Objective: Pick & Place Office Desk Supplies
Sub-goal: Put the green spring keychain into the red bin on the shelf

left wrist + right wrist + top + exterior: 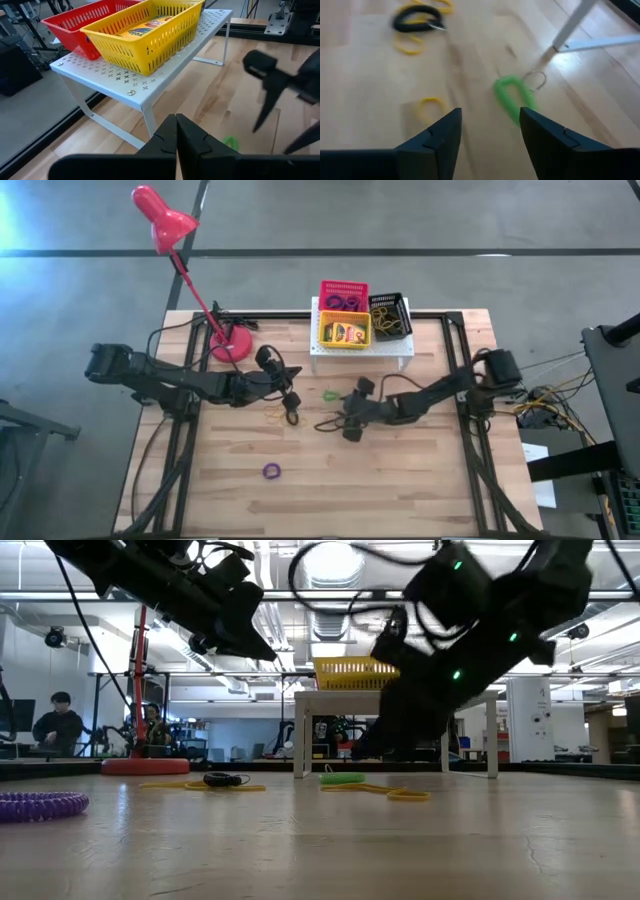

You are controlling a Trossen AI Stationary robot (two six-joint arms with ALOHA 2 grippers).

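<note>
Right gripper (490, 132): my jaws spread, lined up on the green loop (512, 97) (nothing held).
Left gripper (176, 137): clenched empty, parked near the white shelf (150, 90).

Quick count of what's out here. Three mesh baskets sit up on the one white shelf (400, 352): a red basket (343, 292), a black basket (390, 314) and a yellow basket (345, 330). One crayon box (346, 332) lies in the yellow one.

Loose loops on the tabletop (400, 470): one purple loop (271, 471), one green loop (331, 394), one black loop (224, 779), plus yellow loops (275, 415), at least two but hard to separate. More loops are piled in the red and black baskets, too tangled to count.

One red desk lamp (165, 220). Two robot arms, so one left pincer (292, 406) and one right pincer (346, 420).
</note>
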